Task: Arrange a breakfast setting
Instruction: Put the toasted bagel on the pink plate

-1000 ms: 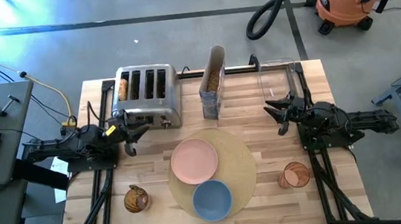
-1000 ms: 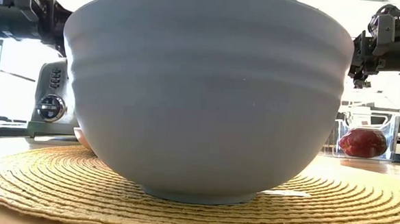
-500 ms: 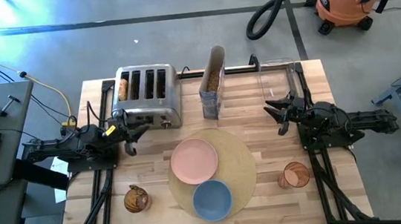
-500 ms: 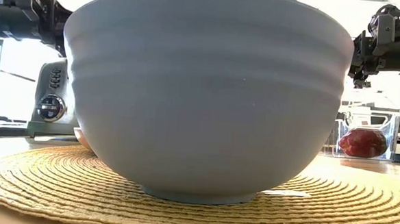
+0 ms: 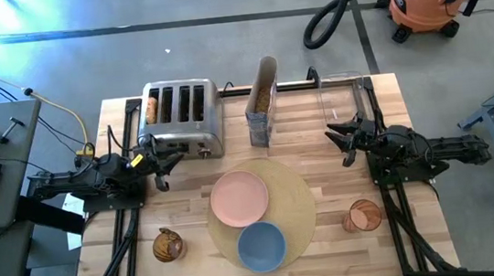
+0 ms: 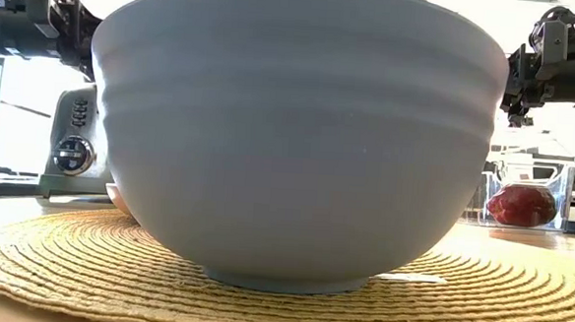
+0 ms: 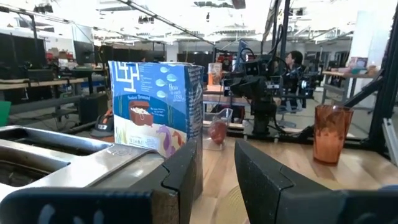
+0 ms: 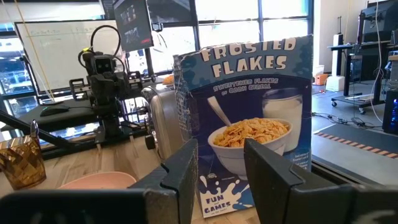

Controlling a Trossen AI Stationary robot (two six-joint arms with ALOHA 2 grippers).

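A round tan placemat [image 5: 287,209] lies on the table's near middle. A pink plate [image 5: 240,198] and a smaller blue bowl [image 5: 260,246] rest on it. The bowl fills the low view [image 6: 299,132]. A red fruit [image 6: 521,205] sits in a clear bin. My left gripper [image 5: 165,161] is open and empty, hovering just in front of the toaster [image 5: 180,117]. My right gripper [image 5: 339,137] is open and empty at the table's right, near the clear bin [image 5: 339,96]. I see no spoon. Something tan [image 5: 149,105] shows in the toaster's left slot.
A tall cereal container [image 5: 263,113] with a Frosted Flakes label [image 8: 249,124] stands at the far middle. An amber cup [image 5: 363,216] stands at the near right and a brown glass [image 5: 168,245] at the near left. People and desks show in the room beyond.
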